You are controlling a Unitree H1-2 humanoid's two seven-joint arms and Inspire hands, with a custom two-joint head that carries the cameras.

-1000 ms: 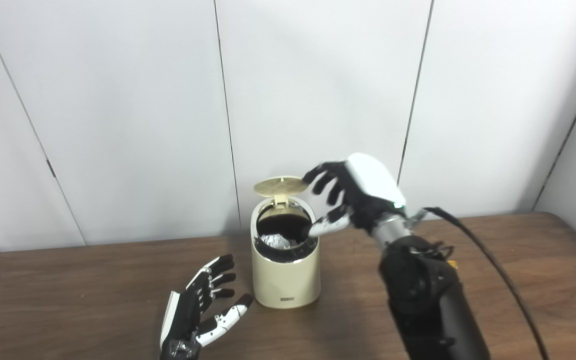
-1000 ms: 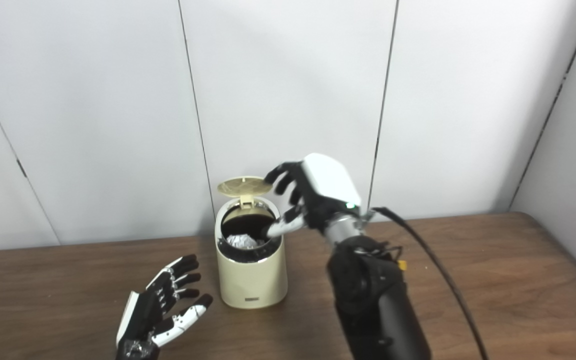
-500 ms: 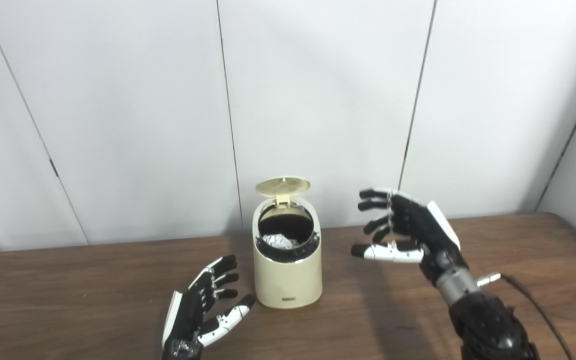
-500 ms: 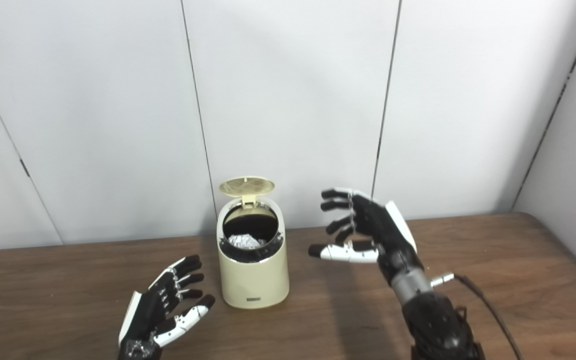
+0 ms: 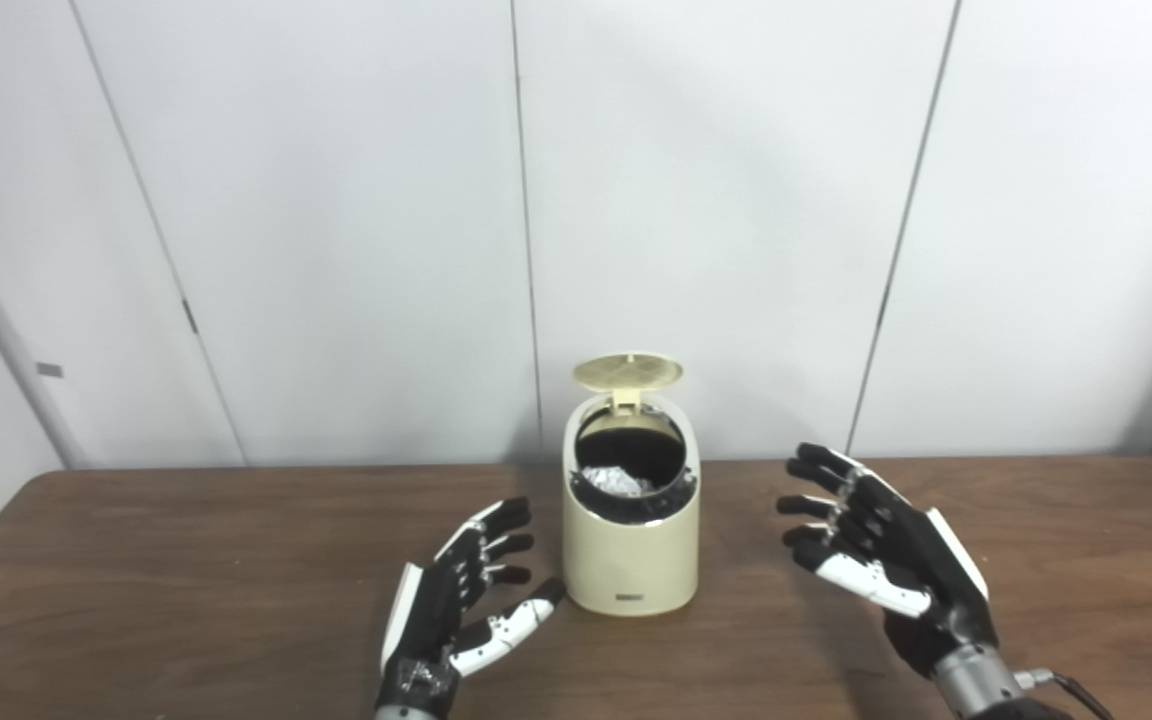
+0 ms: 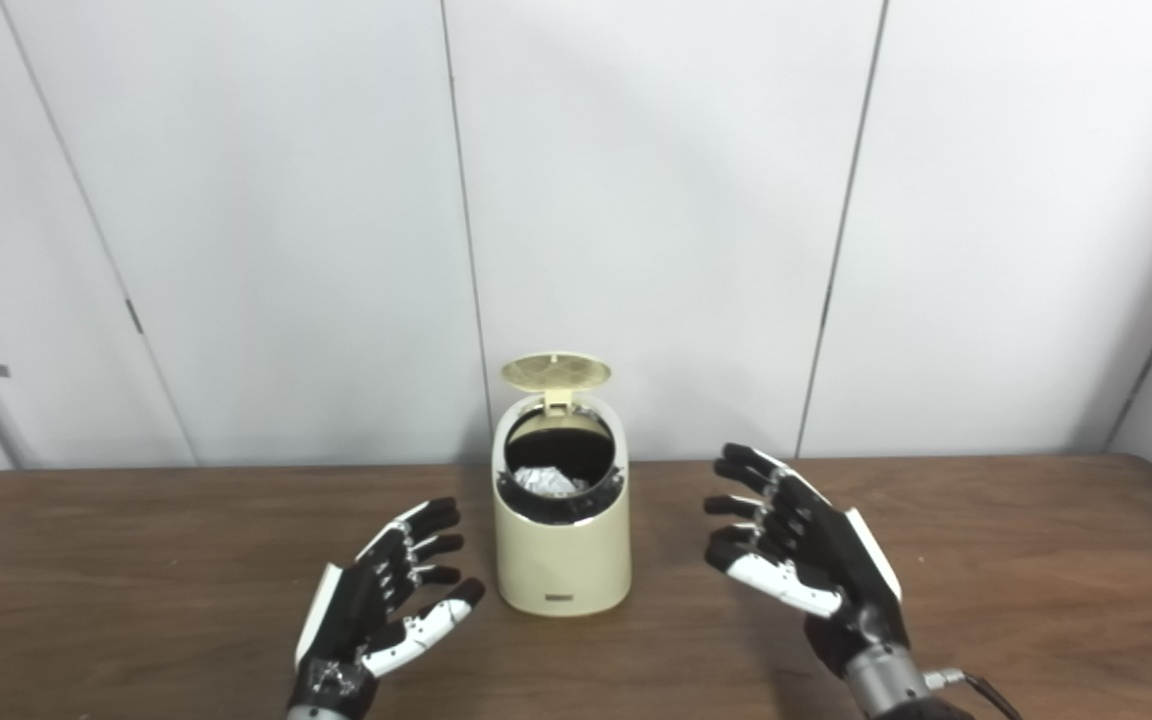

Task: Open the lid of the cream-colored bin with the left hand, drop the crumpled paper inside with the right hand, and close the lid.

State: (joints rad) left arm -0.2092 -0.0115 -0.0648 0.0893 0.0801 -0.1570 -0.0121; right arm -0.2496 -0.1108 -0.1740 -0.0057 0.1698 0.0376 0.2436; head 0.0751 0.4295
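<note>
— So, what is biggest on view?
— A brown wooden table (image 5: 186, 560) against pale wall panels (image 5: 336, 220). Near its middle stands the cream-colored bin (image 5: 630, 560), upright.
— And the hands?
— Each lies low over the table, one on either side of the bin, both apart from it. The left hand (image 5: 461, 610) is near the bin's left side, palm facing inward, fingers spread, holding nothing. The right hand (image 5: 886, 565) sits farther off on the right, fingers likewise spread wide and empty.
— Is the bin covered?
— No. The lid (image 5: 628, 373) stands tipped up on its hinge at the back, leaving the dark mouth uncovered.
— And the crumpled paper (image 5: 616, 482)?
— Inside the bin, a pale wad just below the rim.
</note>
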